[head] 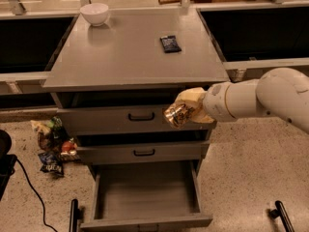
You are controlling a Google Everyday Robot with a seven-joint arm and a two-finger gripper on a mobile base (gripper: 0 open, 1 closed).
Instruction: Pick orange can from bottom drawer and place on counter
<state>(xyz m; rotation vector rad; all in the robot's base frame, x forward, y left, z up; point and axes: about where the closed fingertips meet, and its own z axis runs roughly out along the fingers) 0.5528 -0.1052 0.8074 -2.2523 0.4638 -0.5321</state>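
At frame centre, the gripper [185, 110] holds the orange can [175, 116] before the top drawer [106, 120], below the counter [130, 57] edge and above the bottom drawer [145, 192]; a bowl [94, 13] sits on the counter, upper left.

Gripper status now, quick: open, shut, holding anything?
Gripper: shut on the orange can, held in the air in front of the top drawer, just below the counter edge.

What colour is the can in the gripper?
Mottled gold-orange can, camera view; gripper holds it before top drawer.
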